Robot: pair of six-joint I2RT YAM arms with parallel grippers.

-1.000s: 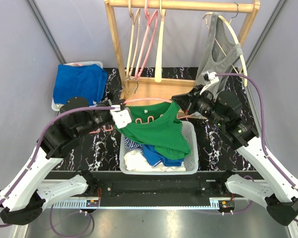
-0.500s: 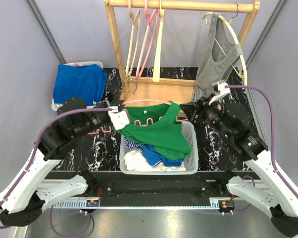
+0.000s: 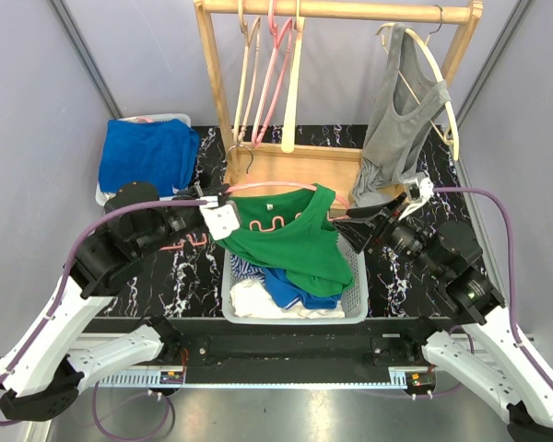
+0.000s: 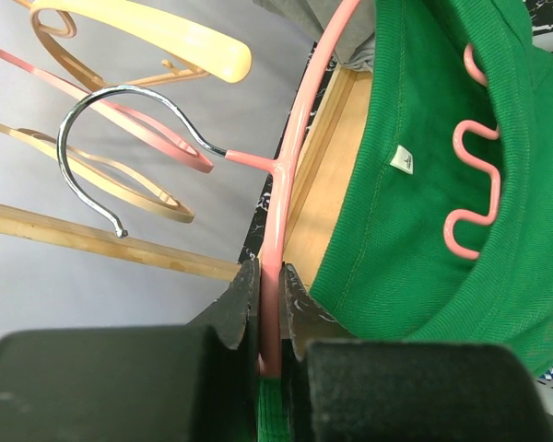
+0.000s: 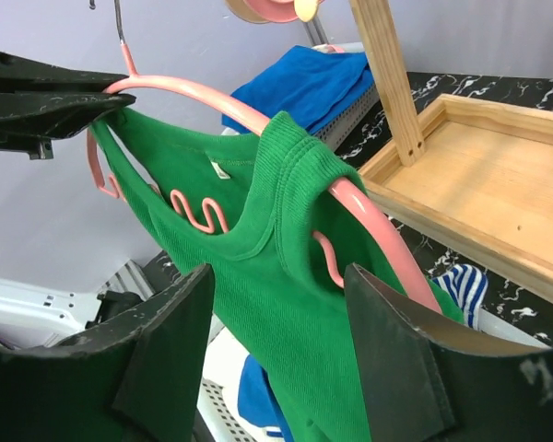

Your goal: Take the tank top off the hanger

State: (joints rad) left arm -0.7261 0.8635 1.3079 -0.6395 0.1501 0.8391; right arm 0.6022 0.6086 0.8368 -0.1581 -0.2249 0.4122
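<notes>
Now we clamp our left gripper (image 4: 270,276) tight on the pink hanger (image 4: 275,221), just below its hook. We see the green tank top (image 3: 295,244) draped on it above the white laundry basket (image 3: 358,267). Our right gripper (image 5: 276,276) gapes wide, holding nothing, close beside one strap.

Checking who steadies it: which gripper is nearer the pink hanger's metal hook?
Left. The left gripper clamps the hanger beside the hook; the right gripper, jaws open, is at its far end.
</notes>
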